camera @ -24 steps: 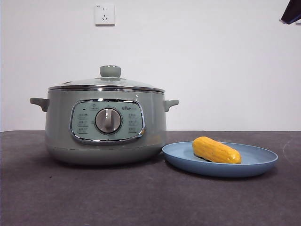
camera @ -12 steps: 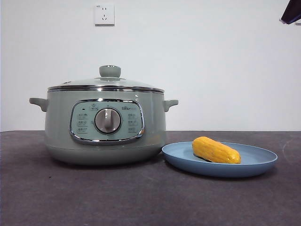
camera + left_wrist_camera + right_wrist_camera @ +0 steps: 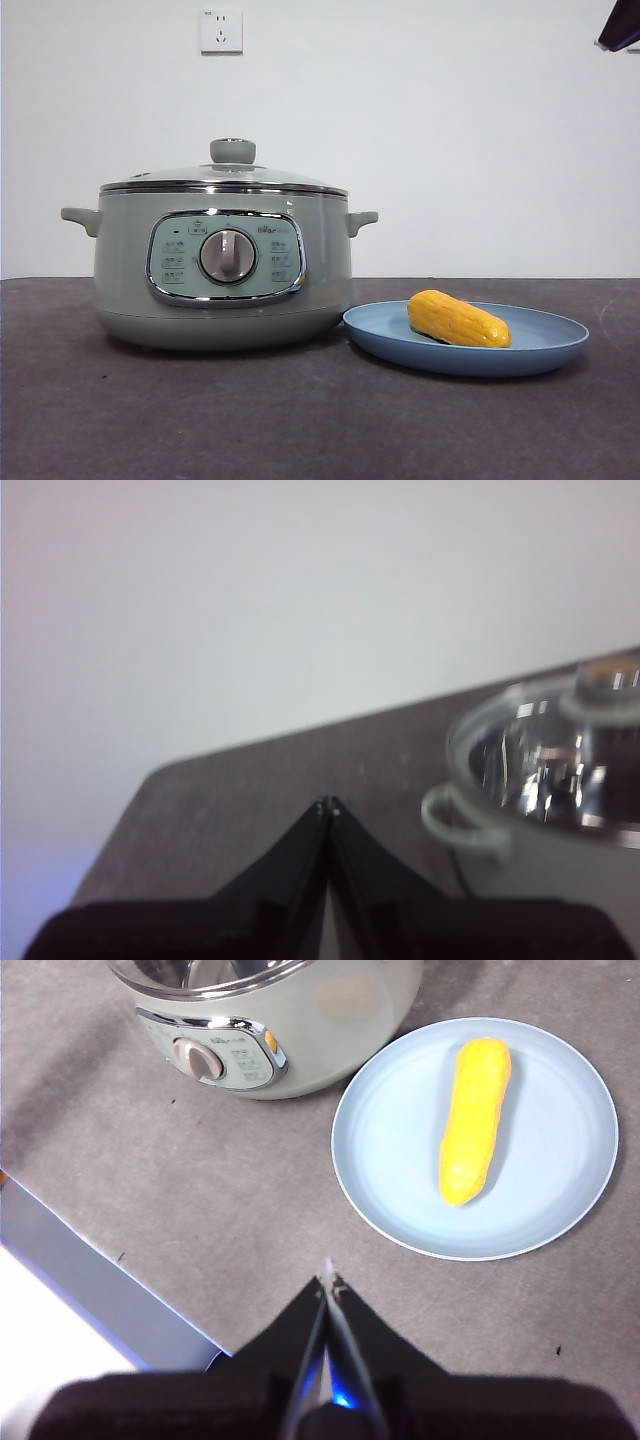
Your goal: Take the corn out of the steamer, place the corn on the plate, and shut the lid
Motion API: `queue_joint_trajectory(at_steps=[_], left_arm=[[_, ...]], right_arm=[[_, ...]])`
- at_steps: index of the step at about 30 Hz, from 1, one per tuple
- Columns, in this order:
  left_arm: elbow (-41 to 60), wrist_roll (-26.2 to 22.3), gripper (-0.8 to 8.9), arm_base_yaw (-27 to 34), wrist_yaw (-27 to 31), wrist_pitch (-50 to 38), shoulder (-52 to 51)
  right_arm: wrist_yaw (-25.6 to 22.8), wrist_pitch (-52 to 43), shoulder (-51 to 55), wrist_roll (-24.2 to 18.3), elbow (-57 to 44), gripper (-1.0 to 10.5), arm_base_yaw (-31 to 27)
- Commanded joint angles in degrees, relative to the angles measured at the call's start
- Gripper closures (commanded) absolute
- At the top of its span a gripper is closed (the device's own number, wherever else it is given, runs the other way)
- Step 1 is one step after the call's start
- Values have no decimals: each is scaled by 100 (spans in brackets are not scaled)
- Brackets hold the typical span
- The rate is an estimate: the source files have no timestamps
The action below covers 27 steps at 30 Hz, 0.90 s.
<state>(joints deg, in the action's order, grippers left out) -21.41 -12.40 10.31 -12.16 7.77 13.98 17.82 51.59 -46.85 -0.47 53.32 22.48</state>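
The corn (image 3: 458, 319) lies on the light-blue plate (image 3: 545, 345), to the right of the sage-green steamer (image 3: 222, 262). The glass lid (image 3: 226, 175) with its green knob sits closed on the steamer. In the right wrist view my right gripper (image 3: 329, 1282) is shut and empty, high above the table, with the corn (image 3: 474, 1120), plate (image 3: 390, 1150) and steamer (image 3: 270, 1020) below. In the left wrist view my left gripper (image 3: 329, 805) is shut and empty, raised beside the steamer's side handle (image 3: 452, 825) and lid (image 3: 545, 765).
A black arm tip (image 3: 620, 25) shows at the top right corner of the front view. A white wall socket (image 3: 221, 30) is on the wall behind. The table's front edge (image 3: 90, 1280) runs near the right gripper.
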Motion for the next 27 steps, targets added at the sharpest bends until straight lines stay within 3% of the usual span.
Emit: queue_joint_trajectory(at_steps=[1,14,27], left_arm=[[468,55,817,111,15,-87,-323],[1956,535,817,168,385,-61,-1377],[2100,684,817,61,516,308,-1384]], right_arm=[[-13,-7,4,-26,-44,942,7],[-13,-7,2,-26,-44,942,7],[-13,-7,4,-28,-44,942,7]])
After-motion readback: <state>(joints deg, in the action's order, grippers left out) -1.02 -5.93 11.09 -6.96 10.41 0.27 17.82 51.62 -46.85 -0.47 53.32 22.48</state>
